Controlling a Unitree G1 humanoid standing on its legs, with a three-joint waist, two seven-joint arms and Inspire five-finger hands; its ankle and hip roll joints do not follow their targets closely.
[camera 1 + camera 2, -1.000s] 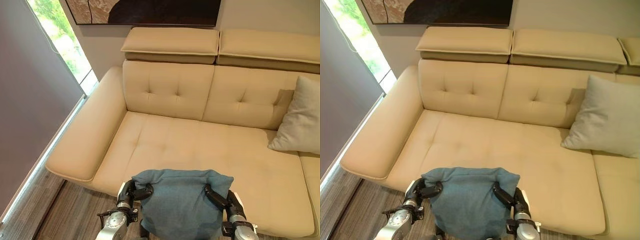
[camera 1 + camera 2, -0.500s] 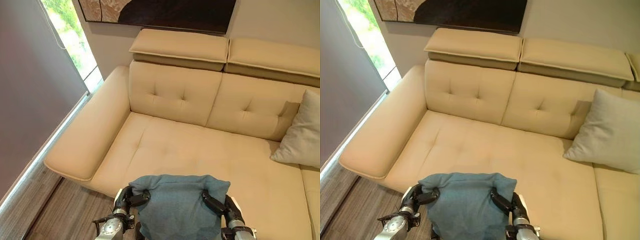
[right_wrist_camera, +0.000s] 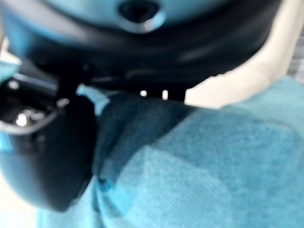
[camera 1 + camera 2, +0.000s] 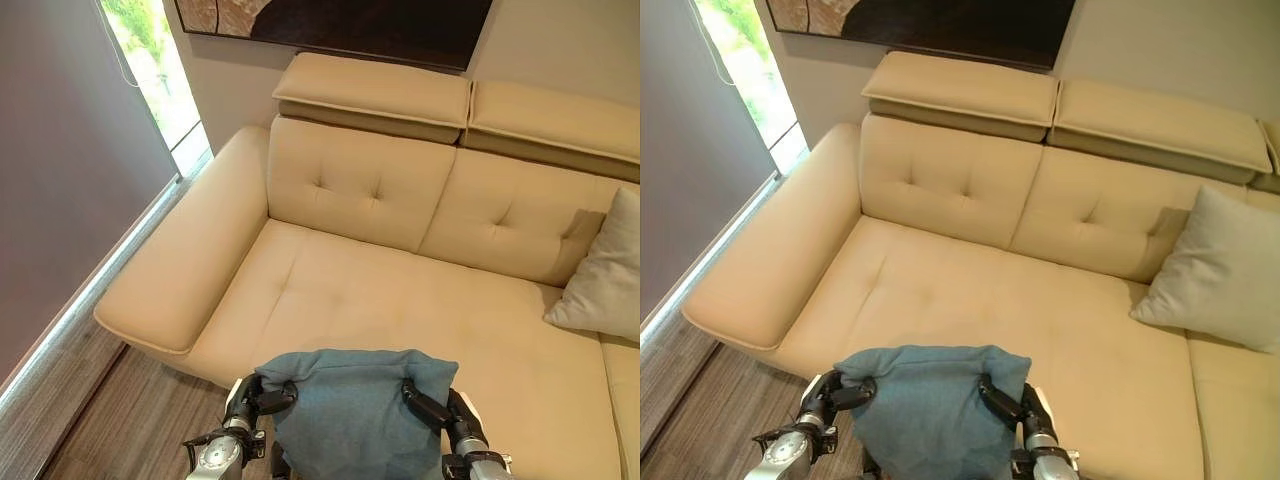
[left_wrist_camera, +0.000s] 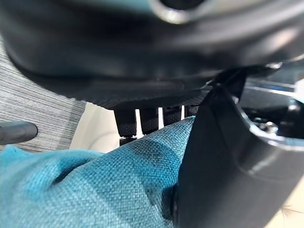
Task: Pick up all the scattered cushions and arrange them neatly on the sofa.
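Observation:
I hold a teal-blue cushion [image 4: 350,410] between both hands, low in front of the beige sofa's [image 4: 400,300] front edge. My left hand [image 4: 262,397] grips its left top corner and my right hand [image 4: 432,408] grips its right top corner, fingers and thumbs curled round the cloth. In the left wrist view the teal cloth [image 5: 95,185] is pinched between the fingers [image 5: 142,121] and thumb. The right wrist view shows the same cloth [image 3: 199,166] under that hand's thumb. A pale grey cushion [image 4: 1215,270] leans upright against the sofa's back on the right.
The sofa's wide left armrest [image 4: 180,270] runs toward a window [image 4: 150,60] and a grey wall. A dark picture [image 4: 350,20] hangs above the headrests. Wood floor [image 4: 110,420] lies at the lower left. The left and middle seats are bare.
The camera has shifted, so the sofa sits further right in the picture. The teal cushion stays held in both hands, slightly lower in view.

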